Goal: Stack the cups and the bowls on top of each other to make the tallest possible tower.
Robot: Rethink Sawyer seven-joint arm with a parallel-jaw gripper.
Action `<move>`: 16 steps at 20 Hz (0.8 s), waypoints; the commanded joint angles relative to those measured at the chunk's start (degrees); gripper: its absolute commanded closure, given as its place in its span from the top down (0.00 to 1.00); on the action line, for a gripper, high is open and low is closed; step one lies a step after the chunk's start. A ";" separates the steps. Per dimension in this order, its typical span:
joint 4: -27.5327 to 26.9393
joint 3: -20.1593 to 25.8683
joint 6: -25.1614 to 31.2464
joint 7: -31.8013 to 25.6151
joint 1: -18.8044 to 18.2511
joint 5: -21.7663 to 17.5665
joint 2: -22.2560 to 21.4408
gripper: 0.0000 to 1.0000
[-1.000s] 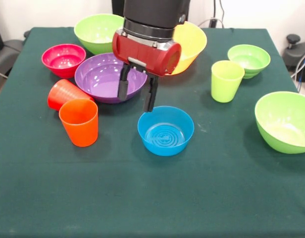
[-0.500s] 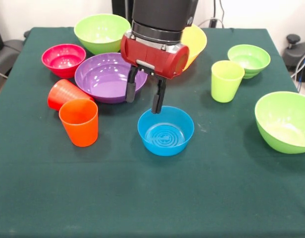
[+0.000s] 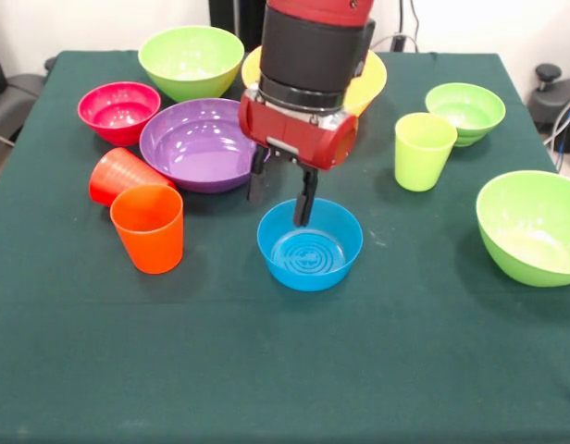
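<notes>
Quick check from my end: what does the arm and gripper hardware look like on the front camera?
The arm is a thick black cylinder with red at the top edge, ending in a glossy red wrist housing with a silvery band above it. The gripper has two slim, dark, straight fingers. No markings are legible.

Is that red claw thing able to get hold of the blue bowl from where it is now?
Probably yes. The gripper hangs open right over the far rim of the blue bowl, one finger inside the rim line, the other outside. Nothing lies between them; the purple bowl sits off to the side.
</notes>
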 commanded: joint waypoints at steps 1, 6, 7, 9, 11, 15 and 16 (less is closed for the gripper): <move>-1.25 3.29 -3.13 6.91 1.83 0.59 5.67 1.00; -3.01 2.60 -3.81 6.99 2.35 0.83 7.40 1.00; -3.38 2.41 -3.81 7.03 2.51 0.92 7.70 1.00; -3.90 2.16 -3.93 7.14 2.74 1.10 8.16 1.00; -4.45 2.01 -4.17 7.16 2.79 1.22 8.68 1.00; -5.00 1.59 -4.73 7.34 3.04 1.35 9.40 1.00; -5.27 1.51 -4.86 7.34 3.06 1.40 9.67 1.00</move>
